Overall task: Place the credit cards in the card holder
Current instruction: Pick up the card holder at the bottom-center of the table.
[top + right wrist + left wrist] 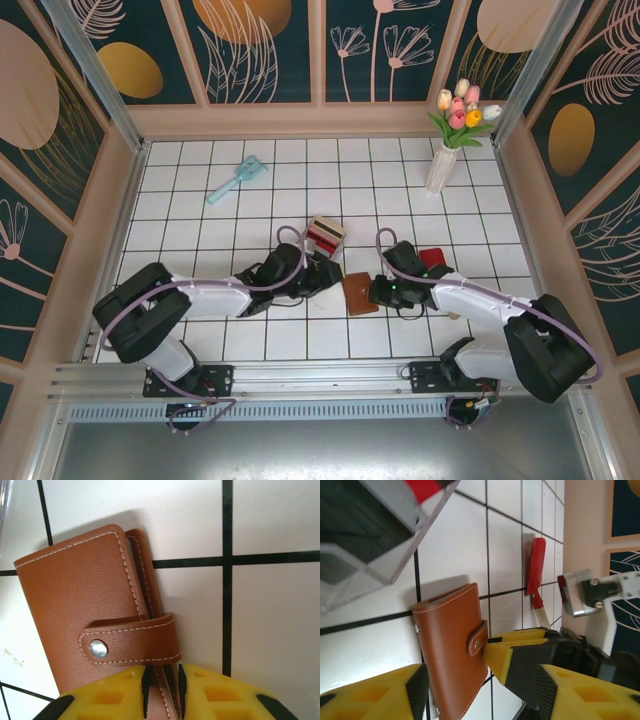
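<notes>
The holder [360,293] lay closed on the white tiles at the middle of the table, its strap snapped shut, and sat between the two claws. The right gripper [162,692] had its yellow fingers [220,695] drawn in to a narrow gap on the holder's [85,605] long edge just below the strap, with the pads against the leather on both sides. In the left wrist view one of those fingers [517,652] touched the strap side of the holder [452,650]. The left gripper [480,692] stood partly open above and beside the holder, its one pad just beside the leather's far edge and its other pad well apart, so it held nothing. The left arm reached low from its base at the left toward the centre, with the left gripper [325,278] just beside the holder. The right arm bent in from the right, with the right gripper [380,292] at the holder's other side. The cards [322,238] stood in a clear tray [338,224] just behind the left claw.
</notes>
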`<state>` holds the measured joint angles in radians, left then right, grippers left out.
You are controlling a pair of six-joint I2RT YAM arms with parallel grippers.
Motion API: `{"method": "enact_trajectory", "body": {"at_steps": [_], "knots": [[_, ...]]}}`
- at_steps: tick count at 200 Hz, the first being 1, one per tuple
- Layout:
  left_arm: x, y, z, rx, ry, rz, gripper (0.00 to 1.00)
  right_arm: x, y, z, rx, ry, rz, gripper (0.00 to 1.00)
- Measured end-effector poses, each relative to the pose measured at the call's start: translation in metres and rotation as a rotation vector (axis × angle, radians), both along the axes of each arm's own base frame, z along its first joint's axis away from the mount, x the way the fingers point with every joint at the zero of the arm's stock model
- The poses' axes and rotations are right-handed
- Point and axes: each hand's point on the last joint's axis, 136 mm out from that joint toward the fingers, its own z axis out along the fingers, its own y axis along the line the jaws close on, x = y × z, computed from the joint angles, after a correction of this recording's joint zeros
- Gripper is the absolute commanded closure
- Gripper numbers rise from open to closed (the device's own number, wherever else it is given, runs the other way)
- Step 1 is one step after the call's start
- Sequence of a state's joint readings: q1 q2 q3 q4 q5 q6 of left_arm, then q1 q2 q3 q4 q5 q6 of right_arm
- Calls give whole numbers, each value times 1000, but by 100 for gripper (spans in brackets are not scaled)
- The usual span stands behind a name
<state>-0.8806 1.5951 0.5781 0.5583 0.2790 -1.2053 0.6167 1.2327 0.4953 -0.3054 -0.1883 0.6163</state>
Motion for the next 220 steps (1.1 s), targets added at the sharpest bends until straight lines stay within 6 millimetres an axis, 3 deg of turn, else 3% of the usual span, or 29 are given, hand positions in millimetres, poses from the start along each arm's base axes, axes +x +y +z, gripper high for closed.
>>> {"method": "enact_trajectory", "body": {"at_steps": [34,78,180,220], "knots": [[-4,-10,-24,26,56,-5,43,-2,-2,-1,30,-8,-9,76],[-1,-22,-38,29,81,-4,46,-4,-3,-2,45,-14,-23,75],[8,-42,-36,-2,83,-7,47,-7,-3,-2,61,-7,-19,76],[4,-46,-32,-21,80,-29,59,-5,-3,-2,68,-8,-32,75]]}}
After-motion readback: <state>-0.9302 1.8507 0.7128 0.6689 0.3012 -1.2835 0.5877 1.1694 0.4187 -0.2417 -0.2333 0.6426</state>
